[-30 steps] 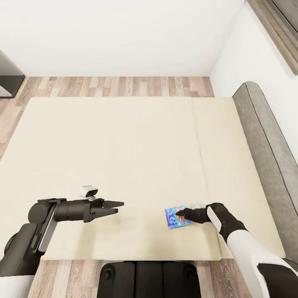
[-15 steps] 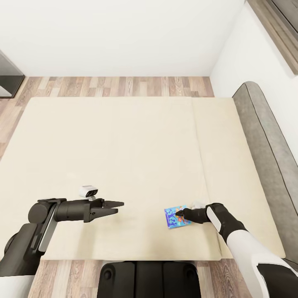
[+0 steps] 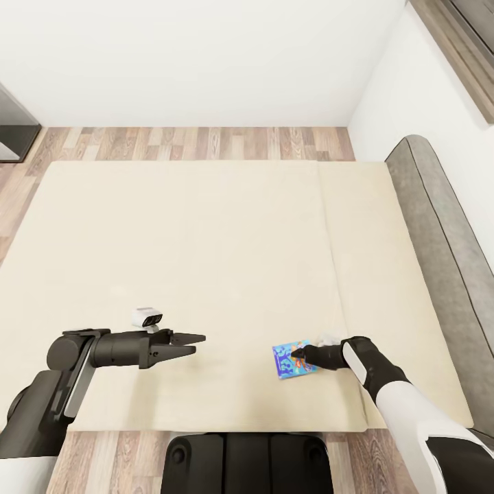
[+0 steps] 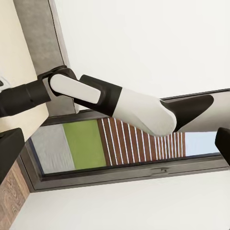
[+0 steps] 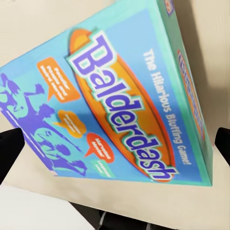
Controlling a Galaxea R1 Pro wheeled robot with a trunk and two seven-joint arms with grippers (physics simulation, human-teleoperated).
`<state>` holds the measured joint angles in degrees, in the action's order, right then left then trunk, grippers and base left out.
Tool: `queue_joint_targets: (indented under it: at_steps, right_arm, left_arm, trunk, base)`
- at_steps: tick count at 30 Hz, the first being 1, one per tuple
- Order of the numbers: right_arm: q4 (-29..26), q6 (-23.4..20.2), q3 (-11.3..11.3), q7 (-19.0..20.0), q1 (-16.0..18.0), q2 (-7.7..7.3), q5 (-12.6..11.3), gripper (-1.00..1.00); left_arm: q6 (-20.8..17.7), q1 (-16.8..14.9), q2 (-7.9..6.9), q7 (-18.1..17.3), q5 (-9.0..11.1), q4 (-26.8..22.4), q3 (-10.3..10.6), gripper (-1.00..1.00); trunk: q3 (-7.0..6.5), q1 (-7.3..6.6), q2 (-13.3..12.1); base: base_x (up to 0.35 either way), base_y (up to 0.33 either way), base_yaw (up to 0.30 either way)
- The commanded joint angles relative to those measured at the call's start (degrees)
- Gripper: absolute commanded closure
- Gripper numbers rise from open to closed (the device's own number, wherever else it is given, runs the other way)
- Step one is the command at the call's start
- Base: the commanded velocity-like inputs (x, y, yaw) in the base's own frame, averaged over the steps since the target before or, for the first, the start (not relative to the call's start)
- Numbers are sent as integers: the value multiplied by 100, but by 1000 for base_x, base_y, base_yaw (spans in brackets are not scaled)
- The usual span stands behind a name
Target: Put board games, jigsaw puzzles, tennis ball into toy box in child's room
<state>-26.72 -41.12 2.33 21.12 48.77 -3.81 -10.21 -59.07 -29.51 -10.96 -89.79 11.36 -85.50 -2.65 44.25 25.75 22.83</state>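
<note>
A board game (image 3: 291, 361) with a blue and teal "Balderdash" cover (image 5: 120, 105) lies flat on the cream bed (image 3: 206, 240), near its front right corner. My right gripper (image 3: 296, 355) is down at the box's right edge. In the right wrist view it is open (image 5: 117, 148), one dark fingertip (image 5: 10, 153) on each side of the box. My left gripper (image 3: 195, 343) hangs open over the front left of the bed with nothing in it (image 4: 117, 148). The toy box, table, jigsaw puzzles and tennis ball are out of view.
A grey padded headboard (image 3: 439, 233) runs along the bed's right side against the white wall. Wood-plank floor (image 3: 206, 143) lies beyond the bed, with dark furniture (image 3: 10, 134) at far left. My base (image 3: 240, 463) stands at the bed's front edge. A window (image 4: 120, 143) appears behind my right arm (image 4: 120, 103).
</note>
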Motion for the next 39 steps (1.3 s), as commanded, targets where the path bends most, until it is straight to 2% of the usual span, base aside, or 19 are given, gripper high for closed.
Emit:
queue_joint_targets:
  at_steps: [1, 10, 39]
  right_arm:
    - [-6, -17, 24, 8, 1, 2, -10, -100]
    - [-8, 222, -3, 14, 1, 3, 12, -100]
    - [-8, 254, -36, 7, 1, 45, 33, -100]
  left_arm:
    - [-61, -2, -2, -21, -2, -2, 1, -100]
    - [-61, -2, -2, -21, 1, -2, 1, -100]
    - [-61, -2, 1, -21, 1, -2, 1, -100]
  trunk:
    - [6, 3, 9]
    - [6, 3, 9]
    - [6, 3, 9]
  base:
    - [0, 0, 0]
    - [0, 0, 0]
    - [0, 0, 0]
